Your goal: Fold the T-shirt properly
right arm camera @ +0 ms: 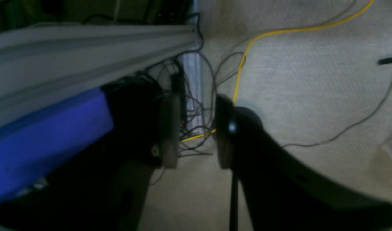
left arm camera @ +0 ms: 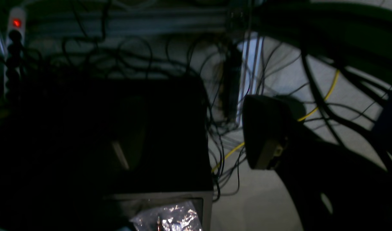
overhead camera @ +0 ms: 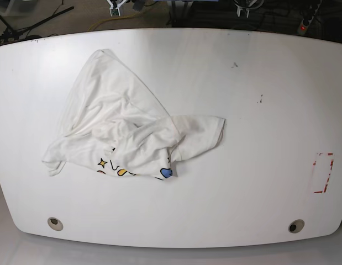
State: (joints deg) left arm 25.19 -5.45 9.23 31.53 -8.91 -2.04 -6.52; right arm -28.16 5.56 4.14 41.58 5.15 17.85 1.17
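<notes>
- As the base view shows it, the T-shirt (overhead camera: 126, 132) lies crumpled in a loose heap on the white table (overhead camera: 259, 165), around 9 o'clock from centre; no fold made.
- A sleeve pokes out toward 3 o'clock; printed stars and blobs peek at the heap's 6 o'clock edge.
- Neither arm over the table.
- Left gripper (left arm camera: 196, 141): one finger (left arm camera: 263, 134) clear, the other lost in shadow; looks spread, empty.
- Right gripper (right arm camera: 192, 131): jaws parted, empty, pointing at floor cables (right arm camera: 196, 128).
- Judgement: all remains — flatten, then fold.
</notes>
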